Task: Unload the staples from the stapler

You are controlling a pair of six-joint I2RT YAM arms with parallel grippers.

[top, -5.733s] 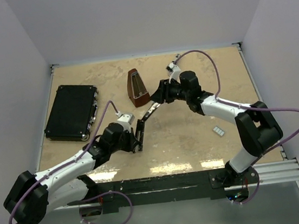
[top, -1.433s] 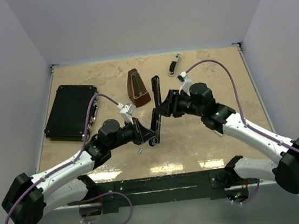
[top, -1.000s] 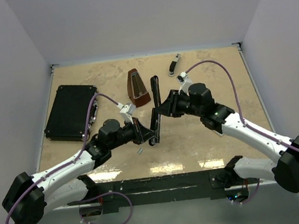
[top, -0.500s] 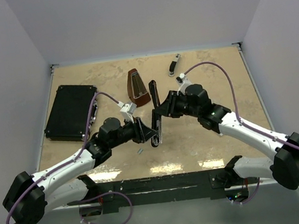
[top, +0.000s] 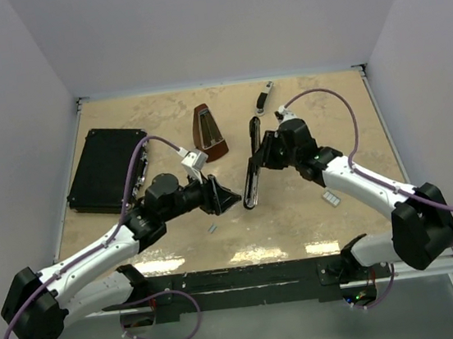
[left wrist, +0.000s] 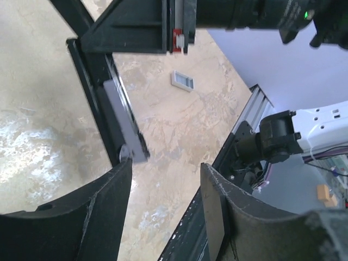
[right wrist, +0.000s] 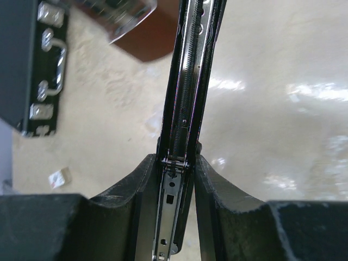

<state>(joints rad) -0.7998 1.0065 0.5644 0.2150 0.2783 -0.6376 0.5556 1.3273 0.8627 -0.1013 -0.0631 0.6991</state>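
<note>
The stapler (top: 251, 166) is a slim black-and-silver bar held off the table, its lower end (top: 251, 204) pointing toward the near edge. My right gripper (top: 267, 153) is shut on its upper part. In the right wrist view the stapler (right wrist: 190, 92) runs up from between the right gripper (right wrist: 176, 179), spring and silver rail showing. My left gripper (top: 226, 197) stands open just left of the lower end, holding nothing. From the left wrist, the left gripper (left wrist: 166, 201) frames bare table below the stapler (left wrist: 111, 109). The staples (top: 211, 229) lie on the table, a tiny grey strip.
A brown pyramid metronome (top: 208, 132) stands behind the stapler. A flat black case (top: 107, 169) lies at the left. A small white piece with dark dots (top: 331, 198) lies at the right, also seen as the white piece (left wrist: 182, 80). A small silver-black tool (top: 263, 99) is at the back.
My left gripper has opened, let go of the stapler's lower end and stayed just left of it. My right gripper has carried the stapler a little to the right.
</note>
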